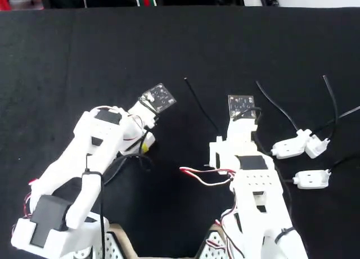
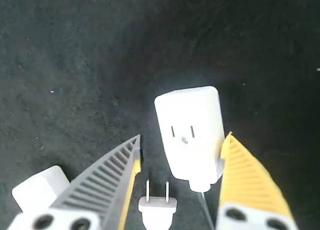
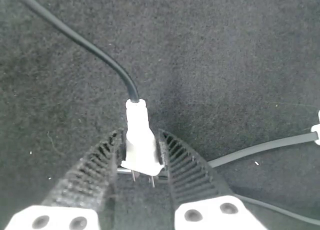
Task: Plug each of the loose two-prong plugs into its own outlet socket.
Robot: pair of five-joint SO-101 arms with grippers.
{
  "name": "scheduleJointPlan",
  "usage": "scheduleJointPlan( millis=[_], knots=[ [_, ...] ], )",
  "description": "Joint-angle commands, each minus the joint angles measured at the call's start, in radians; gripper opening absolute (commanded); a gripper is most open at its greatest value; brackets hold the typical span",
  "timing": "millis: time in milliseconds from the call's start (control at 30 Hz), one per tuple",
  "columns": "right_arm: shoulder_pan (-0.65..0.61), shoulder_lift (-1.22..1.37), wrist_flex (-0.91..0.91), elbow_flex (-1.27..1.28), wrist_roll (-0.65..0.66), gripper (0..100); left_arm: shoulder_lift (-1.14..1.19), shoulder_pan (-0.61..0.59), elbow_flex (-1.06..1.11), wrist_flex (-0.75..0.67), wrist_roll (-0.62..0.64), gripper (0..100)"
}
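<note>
Judging by both wrist views, two plugs are left unseated: one two-prong plug [image 3: 140, 140] is clamped in the right gripper [image 3: 140, 136] near the tabletop's [image 1: 180, 45] middle, while a second plug [image 2: 157, 206] and an empty outlet socket [image 2: 192, 120] are bracketed by the open left gripper [image 2: 183, 137].

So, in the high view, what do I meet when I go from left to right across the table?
Left arm → black cable → right arm → outlets; the outlets sit one above the other, so I give them no order.

High camera overhead, looking down over table [image 1: 84, 51]; wrist cameras close above same table.
</note>
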Motion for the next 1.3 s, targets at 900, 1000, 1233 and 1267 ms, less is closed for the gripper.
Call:
scheduleJointPlan(
  millis=[900, 1000, 1233, 1267],
  knots=[
    [0.012, -0.019, -0.008, -0.042, 0.008, 1.2, -0.037, -0.205, -0.133, -0.038, 0.080, 25],
    [0.012, -0.019, -0.011, -0.041, 0.008, 1.2, -0.029, -0.255, -0.110, -0.091, 0.075, 25],
    [0.012, -0.019, -0.014, -0.039, 0.008, 1.2, 0.029, -0.311, 0.007, -0.281, 0.018, 25],
    [0.012, -0.019, -0.014, -0.039, 0.008, 1.2, 0.032, -0.323, 0.002, -0.282, 0.017, 25]
  ],
)
